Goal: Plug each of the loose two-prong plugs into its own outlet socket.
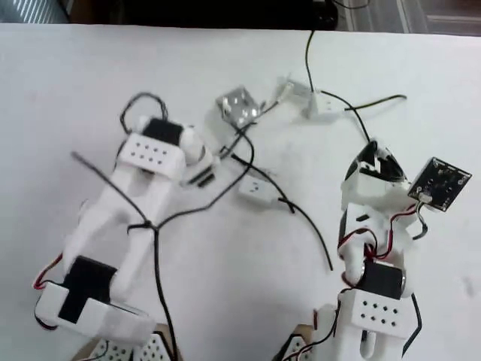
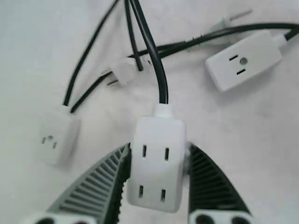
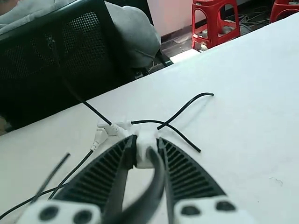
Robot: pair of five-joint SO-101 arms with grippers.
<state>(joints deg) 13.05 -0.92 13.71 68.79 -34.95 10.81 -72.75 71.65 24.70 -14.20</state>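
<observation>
The white four-slot plastic outlet block (image 2: 156,163) on a black cord is the main thing here. It's clamped between the ribbed grey fingers of the left tool (image 2: 159,150), slots facing up, over the left-middle part of the white desk (image 1: 225,286). A small white two-prong plug (image 2: 120,73) lies loose on the desk near the block, not plugged into anything. A smaller white cube socket (image 2: 56,137) on a thin black cord sits close by too.

From overhead, a white rectangular socket block (image 1: 257,189) lies mid-desk just right of the left tool, with black cords crossing around it. Farther back there's another white socket (image 1: 323,104), and a second white loose plug (image 1: 284,92) lies just left of it, apart from it as far as I can see. The shiny back of my left wrist camera board sits left of that plug, toward the far side.

On the right side of the desk, the right tool (image 3: 147,142) is clenched on a small white plastic connector body (image 3: 147,157). Its thick black cable (image 3: 152,191) runs back between the fingers. I honestly can't tell if that piece is a plug or a socket end.

Off past the desk's far edge there's a black mesh chair (image 3: 56,56) and some red plastic stools (image 3: 215,21).
</observation>
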